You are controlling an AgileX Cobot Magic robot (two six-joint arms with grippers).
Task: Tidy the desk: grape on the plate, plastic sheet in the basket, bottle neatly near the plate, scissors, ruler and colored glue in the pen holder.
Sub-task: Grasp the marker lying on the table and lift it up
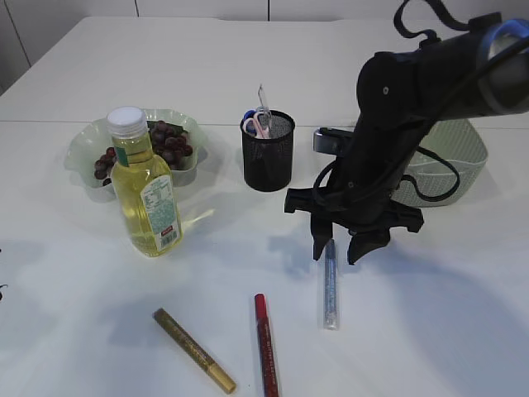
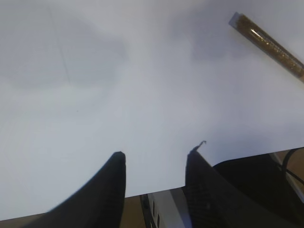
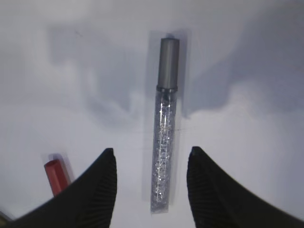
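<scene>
Silver glue stick (image 3: 165, 137) flat on tabletop (image 1: 430, 331), straddled by my open right hand (image 3: 149, 180), no contact yet. Step: glue pickup. Next: drop lower, close on tube, carry to pen holder (image 1: 268, 153). Left hand (image 2: 154, 178) open, idle.

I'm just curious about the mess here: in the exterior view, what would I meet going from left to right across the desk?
Plate of grapes → oil bottle → gold glue stick → black pen holder → silver glue stick → green basket.
</scene>
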